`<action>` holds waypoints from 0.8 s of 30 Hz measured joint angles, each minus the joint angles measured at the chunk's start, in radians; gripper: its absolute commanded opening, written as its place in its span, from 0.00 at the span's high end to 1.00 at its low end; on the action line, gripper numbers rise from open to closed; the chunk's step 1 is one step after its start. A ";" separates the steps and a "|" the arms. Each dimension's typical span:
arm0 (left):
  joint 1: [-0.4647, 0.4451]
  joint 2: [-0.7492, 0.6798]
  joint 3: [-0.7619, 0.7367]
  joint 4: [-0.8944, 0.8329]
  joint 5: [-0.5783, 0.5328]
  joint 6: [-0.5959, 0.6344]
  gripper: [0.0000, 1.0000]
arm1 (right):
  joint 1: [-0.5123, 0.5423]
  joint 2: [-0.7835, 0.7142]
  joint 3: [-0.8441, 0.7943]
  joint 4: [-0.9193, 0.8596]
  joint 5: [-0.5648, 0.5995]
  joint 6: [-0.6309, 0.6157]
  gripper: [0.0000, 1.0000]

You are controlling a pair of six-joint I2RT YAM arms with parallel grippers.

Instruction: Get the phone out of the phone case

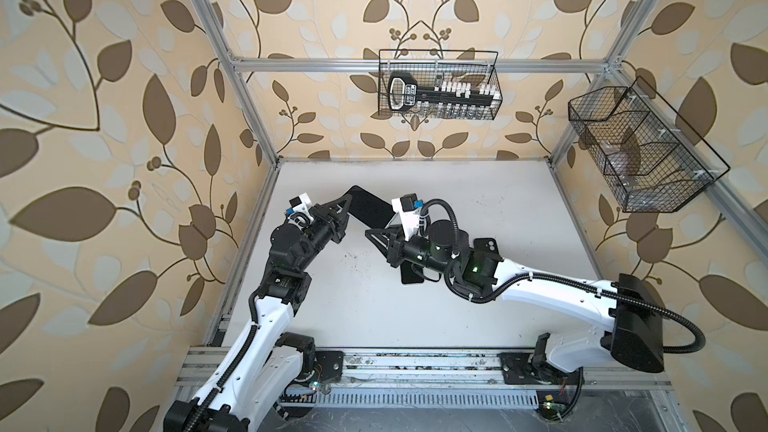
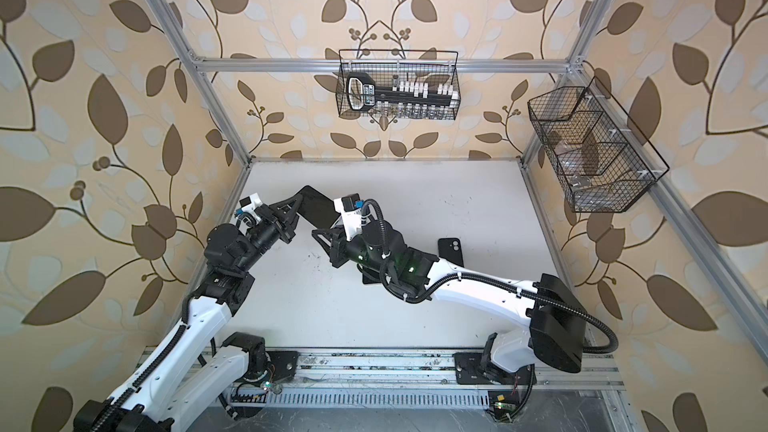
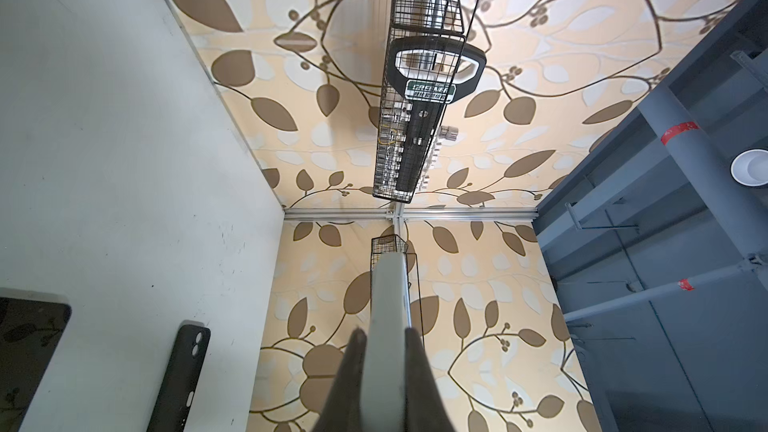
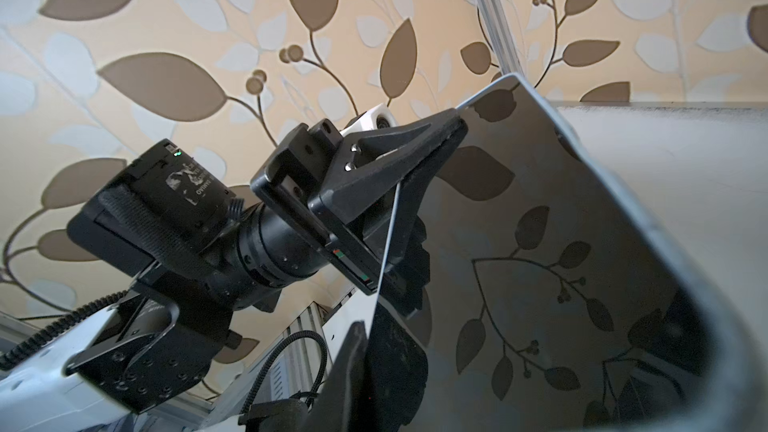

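The phone [image 1: 372, 207], a thin slab with a glossy black screen, hangs tilted above the table in both top views [image 2: 318, 207]. My left gripper [image 1: 347, 201] is shut on its far corner. In the left wrist view the fingers [image 3: 386, 332] clamp the phone's pale edge [image 3: 388, 292]. My right gripper [image 1: 372, 233] is shut on the phone's near edge, as the right wrist view shows [image 4: 368, 334]. There the screen [image 4: 540, 209] mirrors the wallpaper. The empty black phone case [image 1: 484, 245] lies flat on the table, partly under my right arm.
A dark flat device [image 1: 411, 278] lies on the white table [image 1: 353, 305] under my right wrist. A wire basket with a socket set [image 1: 440, 85] hangs on the back wall. Another wire basket [image 1: 640, 151] hangs on the right wall.
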 measured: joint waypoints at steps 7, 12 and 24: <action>-0.001 0.004 0.000 0.002 0.011 -0.019 1.00 | 0.016 -0.010 0.000 -0.010 0.047 -0.050 0.84; -0.001 0.010 0.002 0.000 0.025 -0.022 1.00 | 0.021 -0.016 -0.011 -0.008 0.062 -0.077 0.84; -0.013 0.034 0.017 -0.002 0.046 -0.026 1.00 | 0.023 -0.040 -0.043 -0.004 0.080 -0.142 0.82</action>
